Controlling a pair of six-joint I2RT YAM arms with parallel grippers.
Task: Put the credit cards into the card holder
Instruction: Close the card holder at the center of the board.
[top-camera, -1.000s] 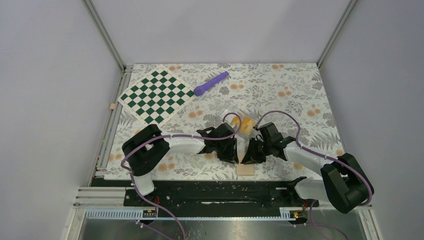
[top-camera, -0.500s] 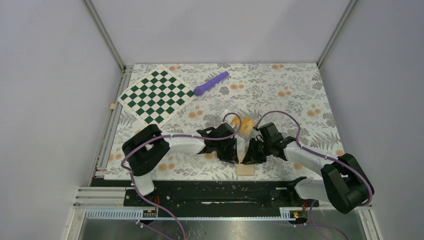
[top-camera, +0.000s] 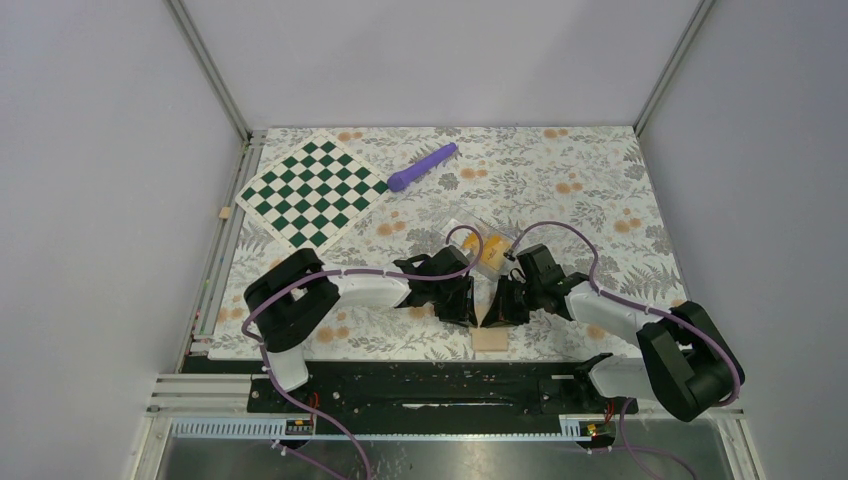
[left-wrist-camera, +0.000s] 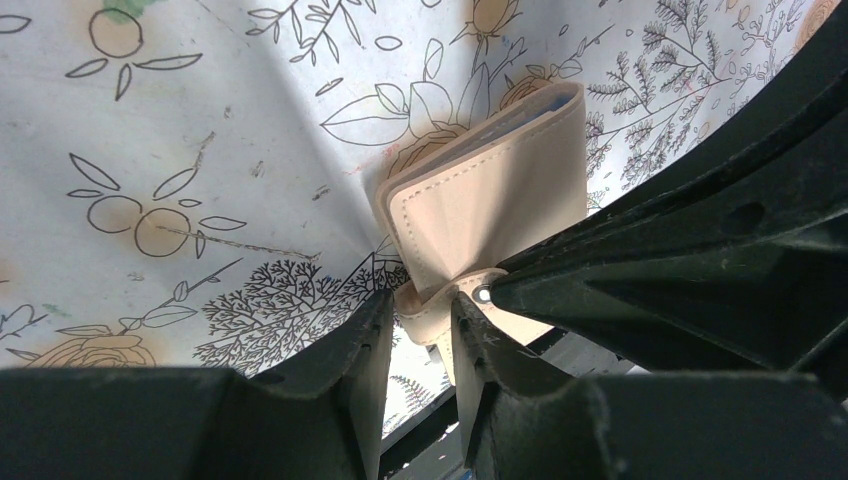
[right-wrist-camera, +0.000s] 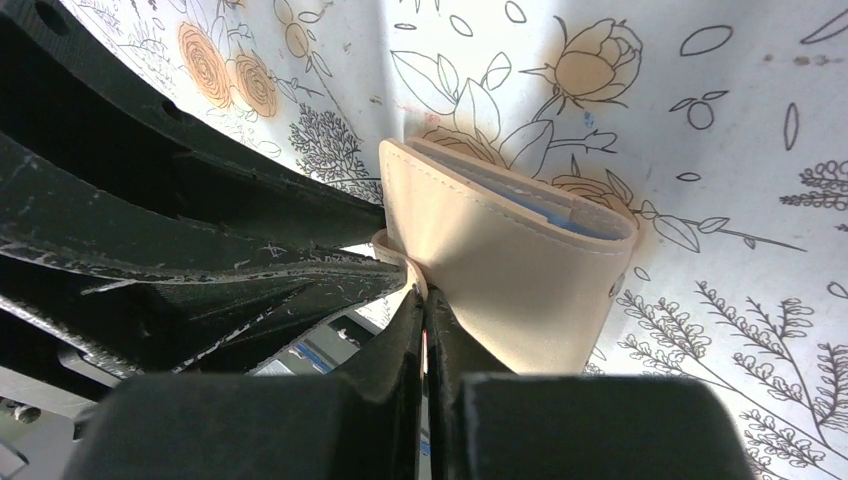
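Close to the near edge of the flower-printed table cover (top-camera: 600, 200): small tan leather-like folding card holder (right-wrist-camera: 510, 260), folded, light blue pocket edges peeking from its open side. Gripped at its little tan closure tab from both sides: left gripper (left-wrist-camera: 425, 308) partly open around the tab, right gripper (right-wrist-camera: 422, 292) squeezed nearly flat on the same tab. Just beyond, clear plastic case (top-camera: 478, 243) with flat orange-yellow rectangular credit cards (top-camera: 495, 250) showing inside. Farther back, slim purple plastic stick (top-camera: 421, 166); at far left, green-and-white chequered square board (top-camera: 312, 192).
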